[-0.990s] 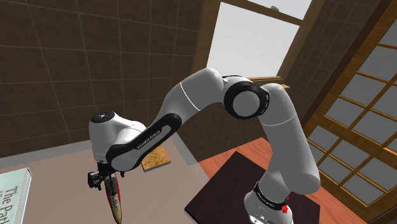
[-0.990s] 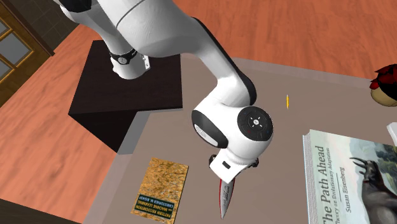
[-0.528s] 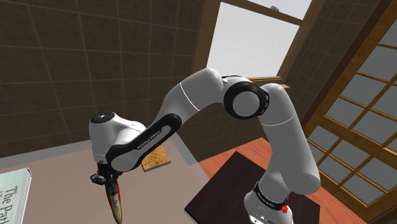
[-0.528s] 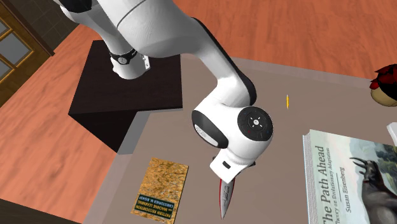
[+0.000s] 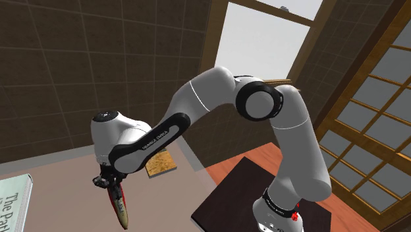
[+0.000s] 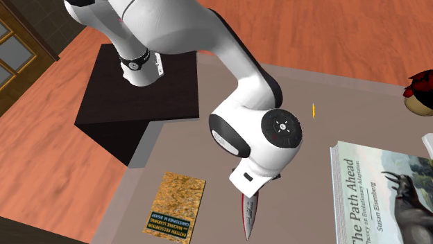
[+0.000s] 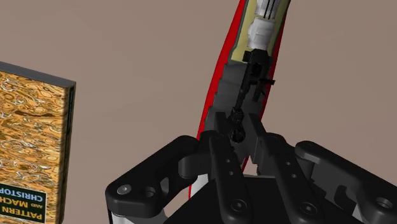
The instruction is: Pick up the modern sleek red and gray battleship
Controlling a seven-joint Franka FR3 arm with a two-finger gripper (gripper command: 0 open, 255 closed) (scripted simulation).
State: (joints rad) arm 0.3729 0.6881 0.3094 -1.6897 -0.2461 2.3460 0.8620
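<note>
The battleship [image 7: 254, 38] is long and slim, with a red hull and a grey deck carrying black and white superstructure. My gripper [image 7: 238, 137] is shut on it, the two black fingers clasping its dark midship structure. In the shoulder view the battleship [image 5: 119, 201] points down and forward from the gripper [image 5: 107, 183] over the brown table. Seen from the second exterior view, the battleship [image 6: 248, 215] sticks out from under the white hand toward the table's near edge.
A mottled orange-brown book [image 6: 173, 204] lies flat just beside the ship. A large book titled "The Path Ahead" [image 6: 381, 194] sits on the other side. A tiny yellow thing [image 6: 313, 109] and a red and dark object [image 6: 420, 90] lie farther off. The black stand [image 6: 139, 97] borders the table.
The fingers stood apart a second ago and closed on the battleship. Since then the hand has risen slightly and the ship has shifted a little with it.
</note>
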